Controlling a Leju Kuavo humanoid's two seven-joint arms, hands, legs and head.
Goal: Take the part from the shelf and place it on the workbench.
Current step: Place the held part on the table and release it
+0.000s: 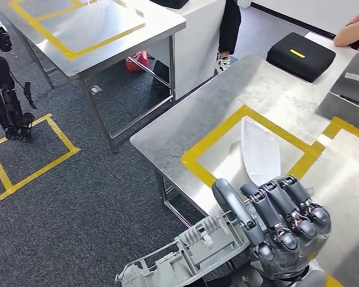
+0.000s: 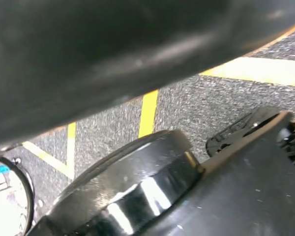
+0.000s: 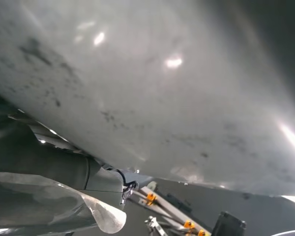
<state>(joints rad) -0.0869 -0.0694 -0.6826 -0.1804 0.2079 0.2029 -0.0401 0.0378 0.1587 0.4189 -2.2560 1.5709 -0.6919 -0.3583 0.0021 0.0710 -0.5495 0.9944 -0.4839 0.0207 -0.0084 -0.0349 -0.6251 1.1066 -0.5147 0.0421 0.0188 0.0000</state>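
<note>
In the head view my right hand grips one end of the part, a long grey plastic moulding with ribs and clips. The part sticks out to the left, past the near corner of the workbench and over the carpet. The hand hovers above the bench's near edge, its fingers curled over the part. Just beyond the fingers a yellow-taped square is marked on the steel top, with a pale white shape inside it. The right wrist view is close on a blurred grey surface.
A second steel table with yellow tape stands at the back left. Another robot stands by a taped floor square. A black case and a dark flat item lie at the bench's far end, with people nearby.
</note>
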